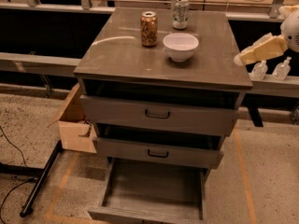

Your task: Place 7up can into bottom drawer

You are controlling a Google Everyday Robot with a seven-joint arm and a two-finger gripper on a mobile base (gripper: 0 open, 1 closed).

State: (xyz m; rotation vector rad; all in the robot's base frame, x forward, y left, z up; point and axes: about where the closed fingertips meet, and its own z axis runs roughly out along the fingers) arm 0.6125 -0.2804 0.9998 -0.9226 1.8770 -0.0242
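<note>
Three drawers front the grey cabinet [121, 52]; the bottom drawer [154, 189] stands pulled out over speckled floor. On the glossy top, the 7up can [181, 13] stands upright at the back, near a brown can [149, 28] and a white bowl [180, 46]. The gripper [244, 57] hovers off the right edge; it is spread wide.

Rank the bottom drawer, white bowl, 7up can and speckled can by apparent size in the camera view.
1. bottom drawer, largest.
2. white bowl.
3. speckled can and 7up can: too alike to rank, and the 7up can stands farther back.
The claw hangs beside the cabinet's right edge.
</note>
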